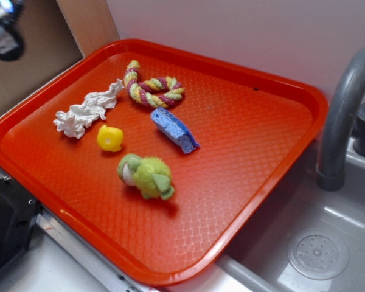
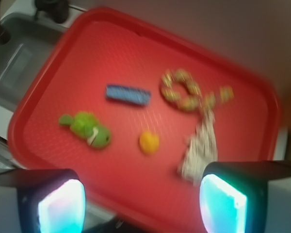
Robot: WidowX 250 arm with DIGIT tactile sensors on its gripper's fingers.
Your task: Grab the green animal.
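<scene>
Well away from the green animal (untouched), gripper gapes.

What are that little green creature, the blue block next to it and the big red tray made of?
The green animal looks like soft plush: its surface is fuzzy and matte, with a paler face patch. The blue sponge seems to be porous foam, dull and slightly speckled, with cut edges. The red tray appears to be hard moulded plastic, with a fine textured pattern and a smooth, faintly shiny raised rim.
</scene>
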